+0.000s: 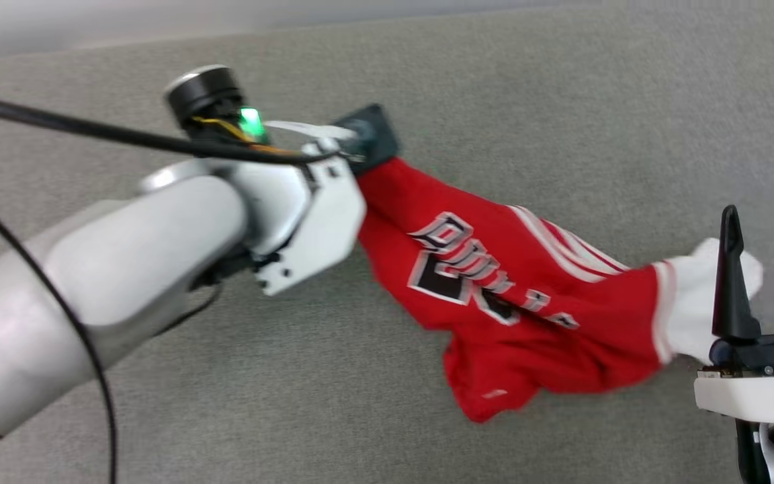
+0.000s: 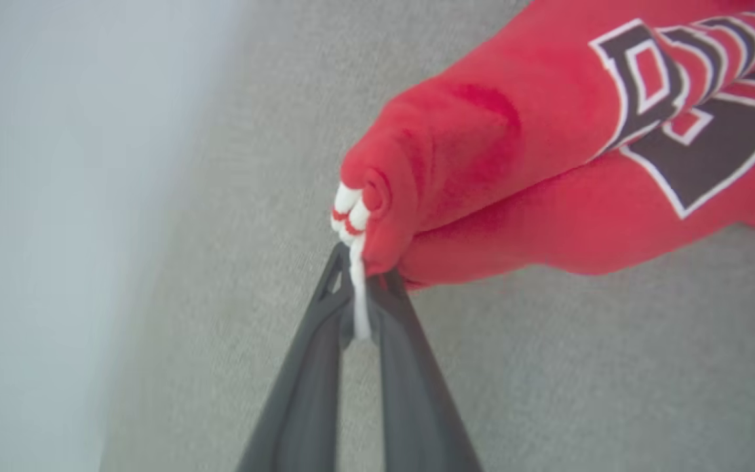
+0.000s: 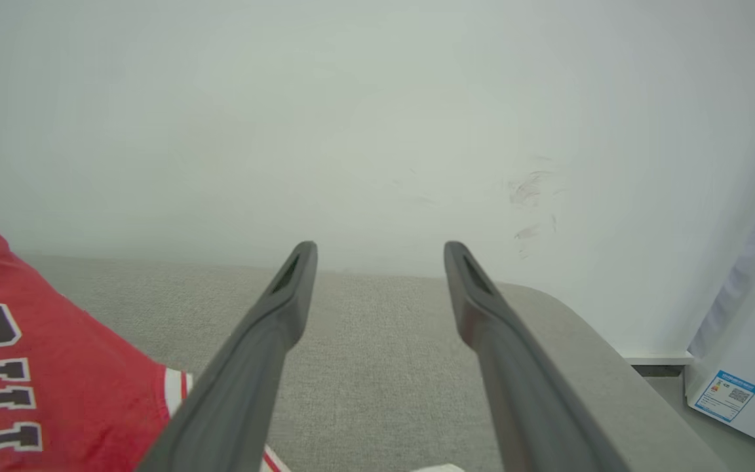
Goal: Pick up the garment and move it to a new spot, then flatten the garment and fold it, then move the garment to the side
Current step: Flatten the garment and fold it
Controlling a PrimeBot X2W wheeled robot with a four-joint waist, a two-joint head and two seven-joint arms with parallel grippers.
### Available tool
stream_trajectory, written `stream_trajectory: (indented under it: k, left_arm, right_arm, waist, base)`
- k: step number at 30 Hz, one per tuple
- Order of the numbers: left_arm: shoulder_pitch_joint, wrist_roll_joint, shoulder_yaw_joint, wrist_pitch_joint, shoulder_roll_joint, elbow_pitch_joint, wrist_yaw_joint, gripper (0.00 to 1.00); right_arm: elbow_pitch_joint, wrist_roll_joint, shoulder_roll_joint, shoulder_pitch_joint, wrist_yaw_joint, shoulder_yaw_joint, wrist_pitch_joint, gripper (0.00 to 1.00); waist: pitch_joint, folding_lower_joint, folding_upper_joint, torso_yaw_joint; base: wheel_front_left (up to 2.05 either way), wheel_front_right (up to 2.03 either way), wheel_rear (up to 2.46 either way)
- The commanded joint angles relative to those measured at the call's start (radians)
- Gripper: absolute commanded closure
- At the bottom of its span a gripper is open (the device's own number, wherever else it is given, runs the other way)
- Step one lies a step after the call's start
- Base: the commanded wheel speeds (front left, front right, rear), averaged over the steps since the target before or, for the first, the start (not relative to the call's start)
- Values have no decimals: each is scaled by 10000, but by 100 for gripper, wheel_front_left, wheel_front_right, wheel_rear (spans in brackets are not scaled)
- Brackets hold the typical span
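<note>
The left gripper [image 2: 359, 282] has its jaws closed on a bunched, white-trimmed edge of the red shirt [image 1: 528, 302]. In the head view this grip is largely hidden: the pale left forearm [image 1: 158, 269] and a black cable [image 1: 91, 131] cover the fingers, and only the dark tip shows where the cloth begins. From that tip the shirt stretches down and to the right across the grey counter [image 1: 562, 101]. How much of it rests on the counter and how much hangs free cannot be told. The black, white-outlined print is creased and blurred and cannot be read in full. The left wrist view cuts it off at the upper right edge, and the right wrist view cuts it off at the left and bottom edges. The right gripper [image 1: 768, 222] stands at the lower right with its jaws wide apart and nothing between them. Its outer finger is clipped by the frame edge, and its inner finger stands in front of the white sleeve end, hiding part of it. In the right wrist view a pale wall [image 3: 377, 98] backs the counter. A sticker [image 3: 725, 393] at the lower right is too small to read.
</note>
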Motion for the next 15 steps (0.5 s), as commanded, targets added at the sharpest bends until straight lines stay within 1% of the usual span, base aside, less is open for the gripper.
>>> stream_trajectory:
  k: [1, 6, 7, 9, 11, 13, 15]
  left_arm:
    - [306, 111, 13, -396, 564, 368, 5, 100]
    - [1254, 405, 10, -1066, 1673, 1152, 5, 100]
    - [1254, 405, 10, -1066, 1673, 1152, 5, 100]
    - [1788, 382, 8, -1249, 1944, 1430, 5, 100]
    - [2300, 139, 13, -1462, 2075, 1730, 5, 100]
    - [2850, -192, 11, -1622, 2077, 1985, 5, 100]
    - [3425, -339, 10, -1554, 1914, 2121, 5, 100]
  right_arm:
    - [-46, -23, 21, 189, -7, -2, -19, 0]
    - [3, 61, 21, 388, -7, -44, -19, 0]
    - [3, 61, 21, 388, -7, -44, -19, 0]
    - [11, 62, 21, 420, -7, -61, -19, 0]
    - [67, 82, 21, 497, -7, -65, -19, 0]
    - [98, 68, 21, 504, -7, -61, -19, 0]
    - [132, 57, 22, 520, -7, -92, -19, 0]
  waist:
    - [-376, 0, -1, 399]
    - [-483, 0, -1, 571]
    - [-483, 0, -1, 571]
    - [-480, 0, -1, 610]
    - [-466, 0, -1, 643]
    - [-454, 0, -1, 660]
    - [-462, 0, -1, 698]
  base:
    - [0, 0, 0]
    - [0, 0, 0]
    - [0, 0, 0]
    - [0, 0, 0]
    - [0, 0, 0]
    - [0, 0, 0]
    - [0, 0, 0]
